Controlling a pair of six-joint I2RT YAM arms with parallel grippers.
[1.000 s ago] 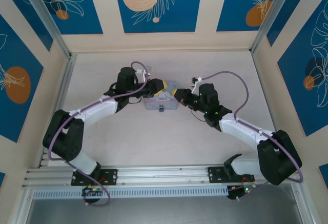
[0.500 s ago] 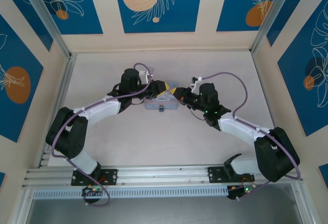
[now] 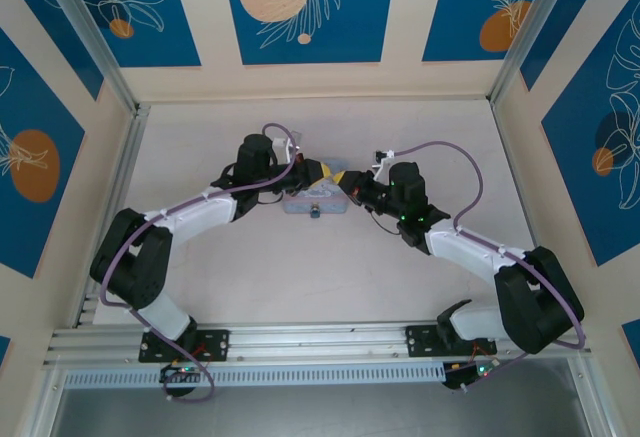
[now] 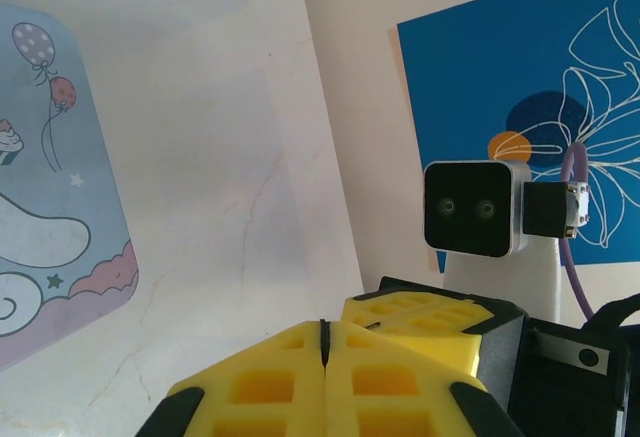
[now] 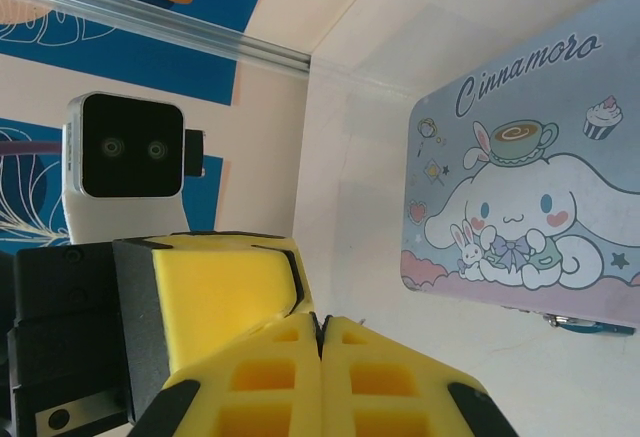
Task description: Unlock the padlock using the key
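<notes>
Since a second ago the left arm (image 3: 200,207) has barely moved and the left jaws have closed. Their yellow waffle-foam pads (image 4: 270,382) now press flat together, and I see nothing between them. The right jaws are pressed together too, pads (image 5: 385,377) edge to edge. Both tips sit nose to nose above the tin (image 3: 312,200), a pale blue rounded rectangle printed with a white long-eared cartoon character, balloons and a cupcake. At its near edge sits the padlock (image 3: 315,213), a tiny dark blue block, apart from both jaws. My desk (image 3: 300,277) is smooth and pale, faintly veined like marble. Around it stand cream walls with blue panels (image 3: 300,7) of white leaf outlines and orange discs. An aluminium rail (image 3: 310,342) carries the arm bases.
</notes>
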